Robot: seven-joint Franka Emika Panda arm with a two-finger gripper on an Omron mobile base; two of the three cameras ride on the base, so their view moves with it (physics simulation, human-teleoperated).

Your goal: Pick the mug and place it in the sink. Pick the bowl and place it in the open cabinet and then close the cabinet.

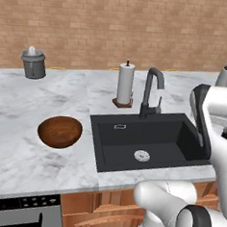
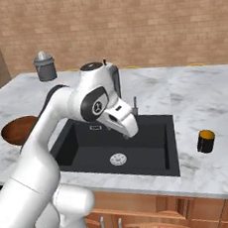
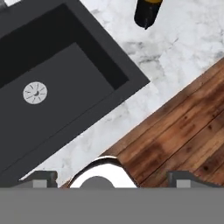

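Note:
The black mug [image 2: 205, 141] with a yellow inside stands on the marble counter to the right of the sink [image 2: 140, 155]. In the hand view the mug [image 3: 148, 11] is at the top edge, beyond the sink's [image 3: 65, 65] corner. The dark brown wooden bowl [image 1: 60, 131] rests upright on the counter left of the sink [image 1: 108, 149]; it is also at the left edge of the right base view [image 2: 15, 130]. My gripper [image 2: 129, 130] hangs above the basin, open, with nothing between its fingertips [image 3: 41, 178]. The cabinet is under the counter.
A dark gooseneck faucet [image 1: 151, 92] and a paper towel roll [image 1: 125, 83] stand behind the sink. A grey canister [image 1: 33, 63] sits at the back left. An appliance panel [image 1: 21, 209] lies under the counter edge. Wooden floor [image 3: 183, 127] runs in front of the counter.

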